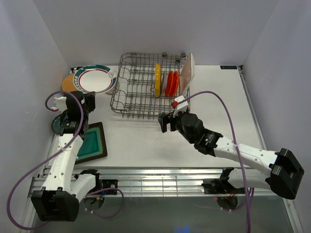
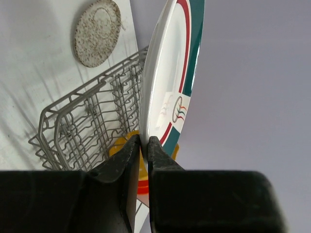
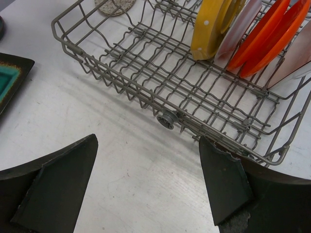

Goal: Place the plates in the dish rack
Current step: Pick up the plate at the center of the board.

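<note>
We are looking at a robotics lab bench rather than a kitchen. We see a plain white table [image 1: 146, 145] boxed in on three sides by pale walls [image 1: 34, 53], like a test cell. Two white and black robot arms, the left arm [image 1: 60, 160] and the right arm [image 1: 238, 151], stand at the near edge by a metal rail [image 1: 160, 183], with purple cables [image 1: 227, 112] looping over them and more wiring [image 1: 104, 201] hanging below. The household things, a wire dish rack [image 1: 141, 92] and plates [image 1: 171, 83], sit among this hardware; the left gripper [image 2: 144, 141] pinches a white plate [image 2: 165, 82] by its rim.
</note>
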